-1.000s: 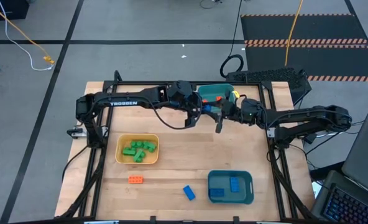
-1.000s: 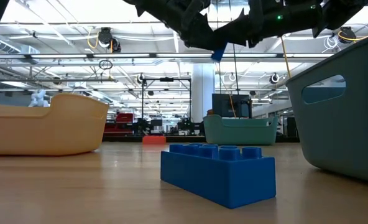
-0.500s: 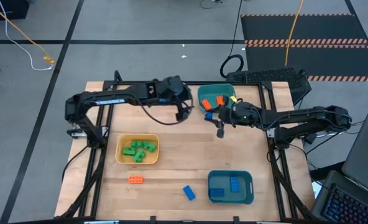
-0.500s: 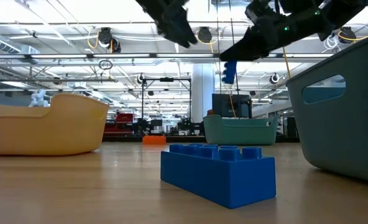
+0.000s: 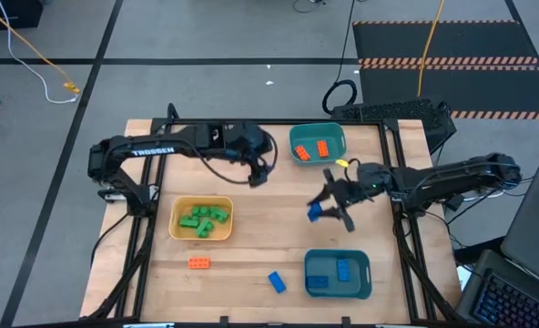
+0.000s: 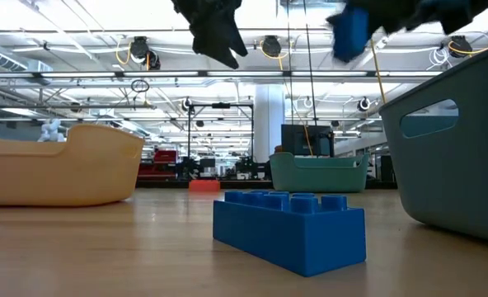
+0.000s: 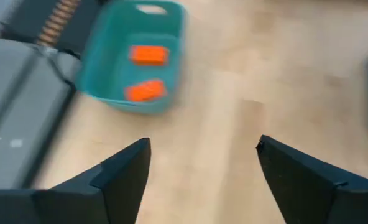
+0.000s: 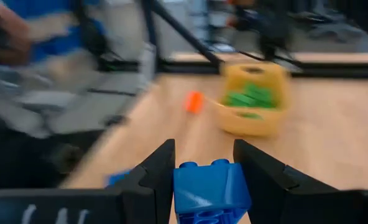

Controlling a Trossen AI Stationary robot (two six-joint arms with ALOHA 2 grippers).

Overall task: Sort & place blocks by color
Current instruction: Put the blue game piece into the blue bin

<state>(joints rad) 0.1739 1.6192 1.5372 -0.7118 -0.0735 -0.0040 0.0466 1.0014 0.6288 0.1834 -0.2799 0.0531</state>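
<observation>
Mid-carry: my right end effector [image 5: 329, 208] is clamped on a blue block [image 5: 314, 213] above mid-tabletop, next move is over the near teal tray [image 5: 338, 290] holding blue blocks and release; left end effector [image 5: 259, 175] hangs apart, empty, far-left of it.

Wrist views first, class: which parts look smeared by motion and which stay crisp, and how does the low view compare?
Right wrist view: the blue block between the right gripper fingers is crisp, while the yellow tray and table behind smear. Left wrist view: the teal tray with orange blocks is blurred. Low view: the near blue brick is sharp; the carried block overhead is smeared.
</observation>
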